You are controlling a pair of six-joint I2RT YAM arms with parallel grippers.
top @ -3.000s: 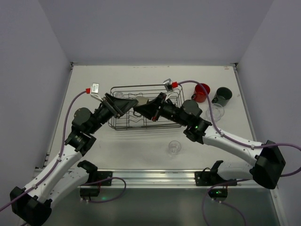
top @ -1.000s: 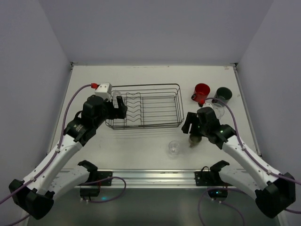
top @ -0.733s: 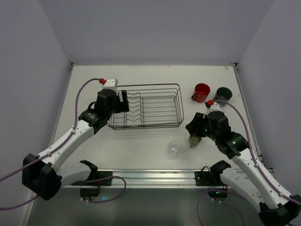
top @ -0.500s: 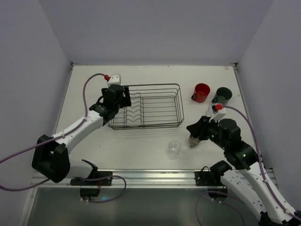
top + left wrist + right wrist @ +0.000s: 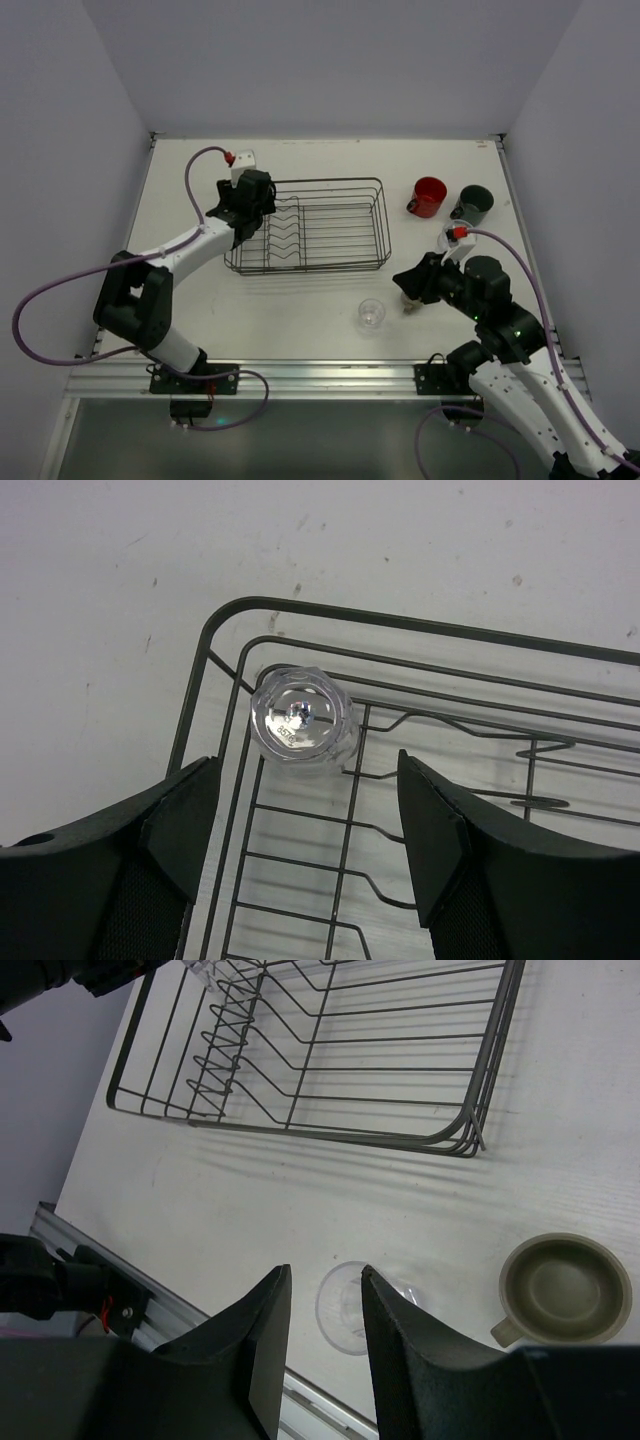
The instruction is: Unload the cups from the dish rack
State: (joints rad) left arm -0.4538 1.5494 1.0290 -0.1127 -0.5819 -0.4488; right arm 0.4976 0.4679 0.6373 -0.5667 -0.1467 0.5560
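Left gripper over glass, jaws apart

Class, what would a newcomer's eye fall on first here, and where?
The black dish rack at centre stands out, nearly bare, with one clear glass in its far left corner and the left gripper open above it. A red mug and a dark mug stand on the table to its right.

Thin metal-wire dish rack, glossy clear glass, matt table

A white table (lightly scuffed) sits boxed in by plain pale grey walls.
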